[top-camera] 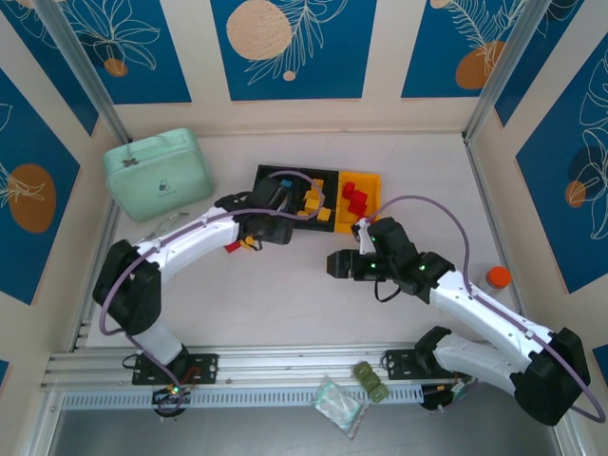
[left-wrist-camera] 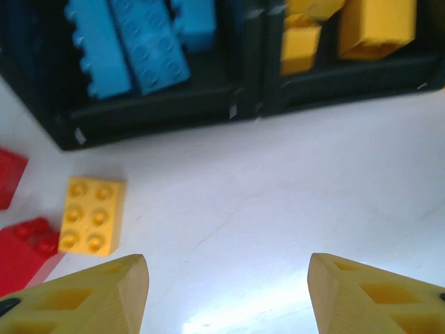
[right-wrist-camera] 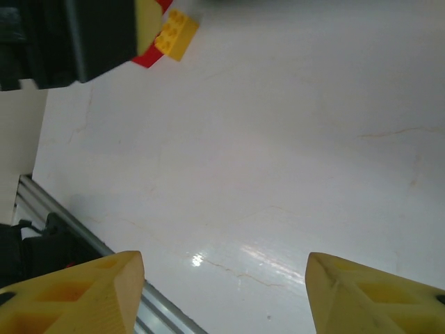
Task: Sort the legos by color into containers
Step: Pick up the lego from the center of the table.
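While both grippers hang open over the table [top-camera: 285, 304], three joined containers [top-camera: 328, 175] hold legos sorted by colour.

From left to right in the overhead view: the left black bin [left-wrist-camera: 160, 115] holds blue legos [left-wrist-camera: 128, 42]; the middle black bin [left-wrist-camera: 348, 76] holds yellow legos [left-wrist-camera: 375, 24]; the orange-yellow bin [top-camera: 372, 180] holds red legos [top-camera: 355, 197]; one loose yellow lego [left-wrist-camera: 92, 216] and two loose red legos [left-wrist-camera: 24, 243] lie on the table just in front of the left black bin; the left gripper [left-wrist-camera: 226, 271] sits near them, fingers released and apart, grasping nothing; the right gripper [right-wrist-camera: 222, 268] is also spread and empty, over bare table in front of the orange-yellow bin.
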Robot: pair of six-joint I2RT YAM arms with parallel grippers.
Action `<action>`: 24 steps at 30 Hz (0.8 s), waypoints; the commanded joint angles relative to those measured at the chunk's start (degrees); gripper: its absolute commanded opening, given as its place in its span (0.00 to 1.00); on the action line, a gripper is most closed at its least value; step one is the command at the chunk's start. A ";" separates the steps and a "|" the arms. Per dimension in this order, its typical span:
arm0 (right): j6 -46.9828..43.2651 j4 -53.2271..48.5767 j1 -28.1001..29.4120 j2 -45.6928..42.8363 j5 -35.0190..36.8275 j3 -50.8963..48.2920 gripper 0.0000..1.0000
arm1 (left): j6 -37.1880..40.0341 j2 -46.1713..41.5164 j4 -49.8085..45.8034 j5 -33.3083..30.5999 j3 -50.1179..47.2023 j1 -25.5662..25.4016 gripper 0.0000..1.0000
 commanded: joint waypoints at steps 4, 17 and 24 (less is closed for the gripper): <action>-2.68 5.20 5.77 2.88 -0.05 2.63 0.72 | 3.96 -4.22 4.89 0.69 -7.89 6.04 0.72; -3.41 3.24 8.45 5.79 3.06 4.28 0.72 | 8.78 2.89 9.93 0.13 -8.39 9.30 0.78; -3.47 2.86 8.45 5.69 3.23 4.24 0.72 | 9.81 6.63 11.62 -2.03 -7.69 9.76 0.79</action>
